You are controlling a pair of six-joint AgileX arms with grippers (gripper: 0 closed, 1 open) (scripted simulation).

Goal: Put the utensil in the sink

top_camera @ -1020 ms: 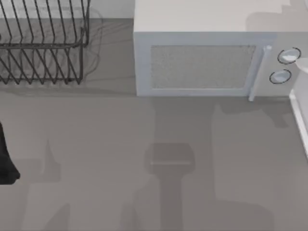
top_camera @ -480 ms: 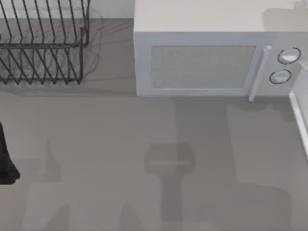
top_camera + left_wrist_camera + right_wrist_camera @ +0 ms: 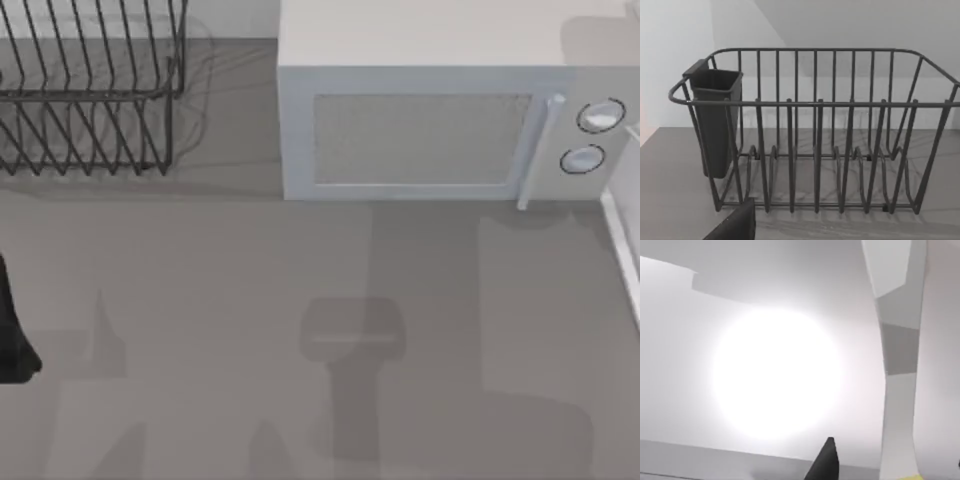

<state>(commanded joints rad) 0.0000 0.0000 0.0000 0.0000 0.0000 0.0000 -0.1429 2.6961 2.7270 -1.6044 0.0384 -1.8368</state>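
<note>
No legible text, labels or numbers anywhere.

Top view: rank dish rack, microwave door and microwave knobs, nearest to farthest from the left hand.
Measured from the left hand, at the top view's left edge:
1. dish rack, back left, nearest.
2. microwave door, back centre.
3. microwave knobs, back right, farthest.

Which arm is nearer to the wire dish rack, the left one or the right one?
Left. The left arm sits at the table's left edge, in front of the dish rack. The right arm's shadow falls near the microwave, on the table's far right.
</note>
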